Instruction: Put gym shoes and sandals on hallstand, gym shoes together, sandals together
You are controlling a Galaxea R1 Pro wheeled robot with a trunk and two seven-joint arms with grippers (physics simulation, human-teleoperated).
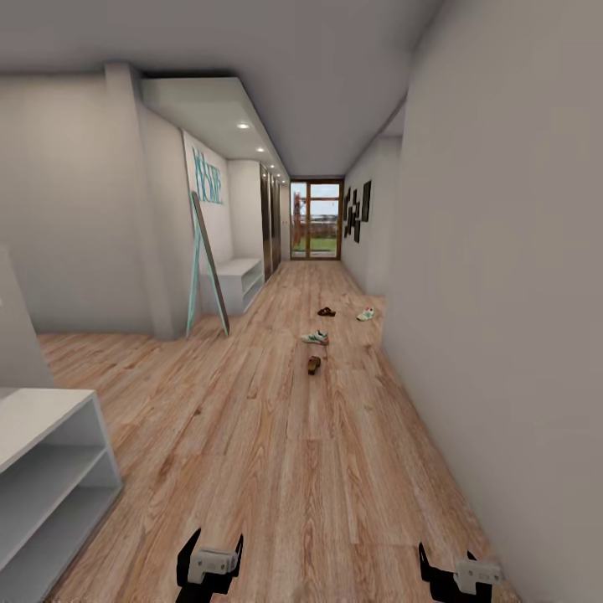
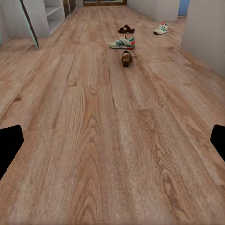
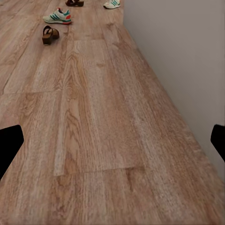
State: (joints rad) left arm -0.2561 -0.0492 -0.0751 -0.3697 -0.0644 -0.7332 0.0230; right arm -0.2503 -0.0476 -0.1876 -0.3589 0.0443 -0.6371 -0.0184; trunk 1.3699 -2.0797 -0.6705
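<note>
Left gripper (image 1: 210, 548) and right gripper (image 1: 457, 559) both spread, empty — gym shoes (image 1: 316, 337), sandals (image 1: 314, 365) scattered ahead on corridor floor (image 1: 276, 452), well apart from both.

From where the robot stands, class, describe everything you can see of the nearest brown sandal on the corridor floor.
The nearest sandal is dark brown, leather-looking, with a wide strap over a tan footbed. It sits upright on its sole on the wood-grain plank floor, mid-corridor, pointing roughly along the hallway. It touches nothing but the floor. A white gym shoe with green stripes lies just beyond it, apart. Finer detail is too small to tell.
</note>
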